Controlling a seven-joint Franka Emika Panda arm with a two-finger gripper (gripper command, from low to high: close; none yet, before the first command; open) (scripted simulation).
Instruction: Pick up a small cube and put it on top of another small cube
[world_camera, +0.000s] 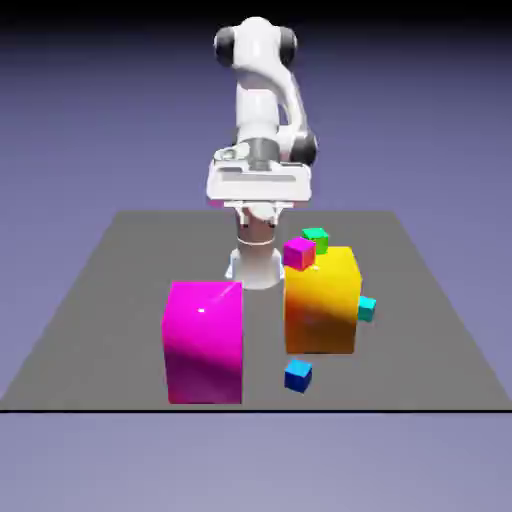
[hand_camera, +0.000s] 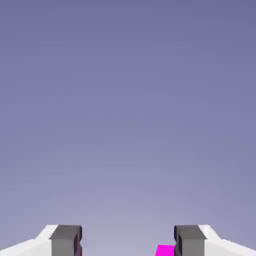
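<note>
Nearest the table's front edge, the small blue cube (world_camera: 298, 375) is sitting alone on the grey table (world_camera: 90, 320), just to the right of the big magenta block (world_camera: 205, 341) in the exterior view. A little farther back, the big orange block (world_camera: 322, 300) is standing to the right of the magenta one, apart from it. The small teal-cyan cube (world_camera: 367, 308) is lying on the table at the orange block's right side, close against it or touching; which one cannot be told. On the far part of the orange block's top, a small magenta cube (world_camera: 298, 252) is resting, and the small green cube (world_camera: 316, 239) is showing just behind it.

Farther still, the white arm is rising upright from its base well in from the table's far edge, folding over at the top and carrying the hand level, well above the blocks. The gripper (hand_camera: 128, 241) is pointing out over the scene toward the plain backdrop in the hand view. Its two grey fingertips (hand_camera: 65, 240) are standing wide apart with nothing between them. A sliver of magenta (hand_camera: 165, 250) is showing at that view's bottom edge.
</note>
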